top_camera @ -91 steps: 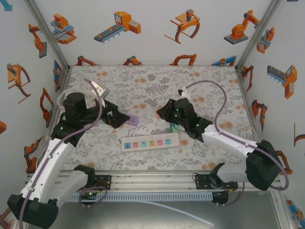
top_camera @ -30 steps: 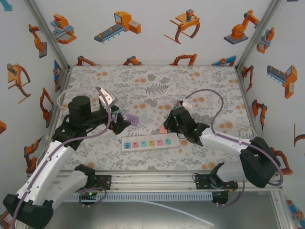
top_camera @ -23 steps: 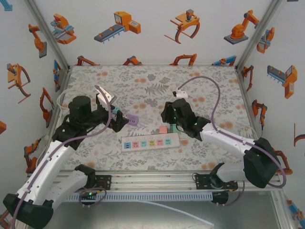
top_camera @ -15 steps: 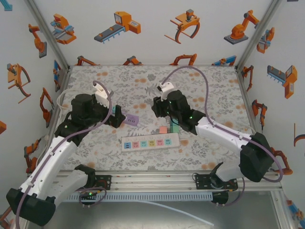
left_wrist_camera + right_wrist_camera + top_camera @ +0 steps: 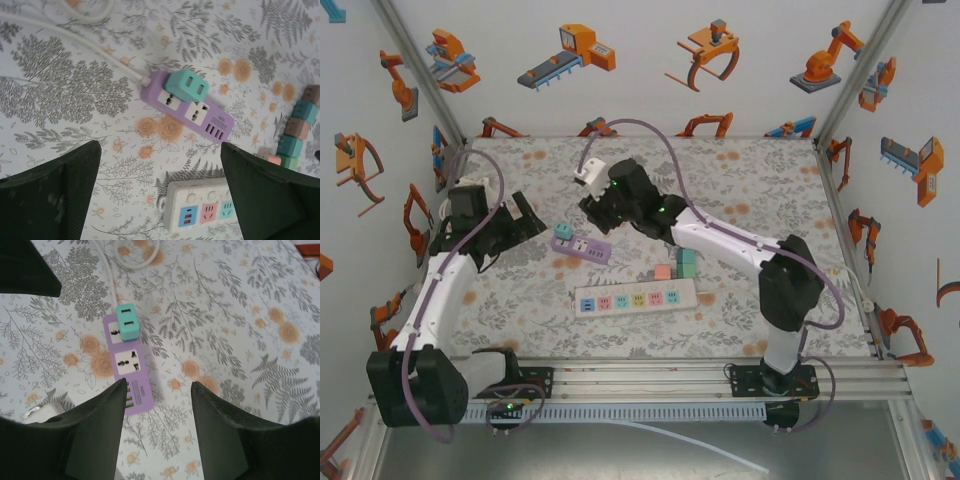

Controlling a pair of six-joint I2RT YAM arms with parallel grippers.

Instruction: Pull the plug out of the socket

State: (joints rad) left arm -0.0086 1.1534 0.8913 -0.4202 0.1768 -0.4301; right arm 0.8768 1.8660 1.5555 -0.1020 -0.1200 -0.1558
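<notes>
Plug (image 5: 128, 321) is sitting unpulled in the purple socket (image 5: 131, 377) while left claw (image 5: 160, 147) and right claw (image 5: 158, 385) are hovering open, empty.

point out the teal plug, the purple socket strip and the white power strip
teal plug (image 5: 186, 86), left wrist view, on its top face
purple socket strip (image 5: 197, 112), left wrist view, on an empty socket face
white power strip (image 5: 635, 298), top external view, on its middle outlet
</notes>
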